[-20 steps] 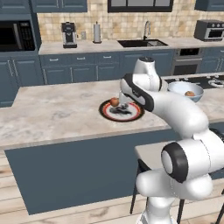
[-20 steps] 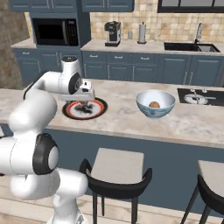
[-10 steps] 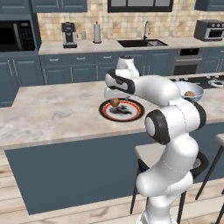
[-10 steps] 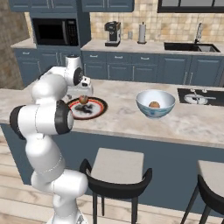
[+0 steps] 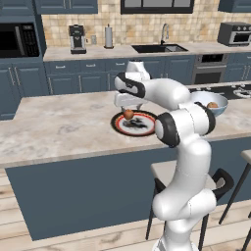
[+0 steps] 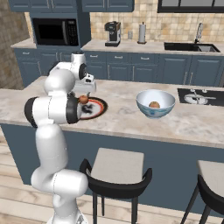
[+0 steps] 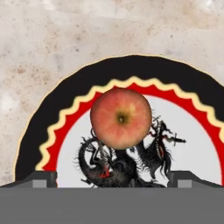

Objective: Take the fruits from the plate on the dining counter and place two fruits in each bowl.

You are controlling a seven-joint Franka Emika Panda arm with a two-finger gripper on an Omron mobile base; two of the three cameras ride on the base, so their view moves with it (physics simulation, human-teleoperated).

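A reddish-brown apple (image 7: 121, 118) lies on the plate (image 7: 65, 94), near its left edge in the left base view, where the apple (image 5: 128, 114) sits on the plate (image 5: 147, 128). My gripper (image 5: 128, 107) hangs straight above it, open, pointing down, with its fingertips (image 7: 43, 178) far apart on either side and nothing between them. From the right base view the gripper (image 6: 84, 93) stands just over the apple (image 6: 83, 99) and plate (image 6: 97, 109). Right of the plate on the dining counter (image 5: 63, 127) stands a light blue bowl (image 5: 215, 99) holding one brownish fruit (image 5: 212, 105); the bowl (image 6: 155, 107) and fruit (image 6: 154, 104) show there too.
A dark cooktop (image 6: 199, 97) is set in the dining counter right of the bowl. Stools (image 6: 116, 168) stand at the counter's near side. The back counter carries a coffee machine (image 5: 76, 38), a sink (image 5: 159, 48) and a toaster oven (image 5: 234, 33).
The arm has folded and swung the hand left, from low over the plate to higher above the apple. The jaws stayed open. The apple and bowl have not moved.
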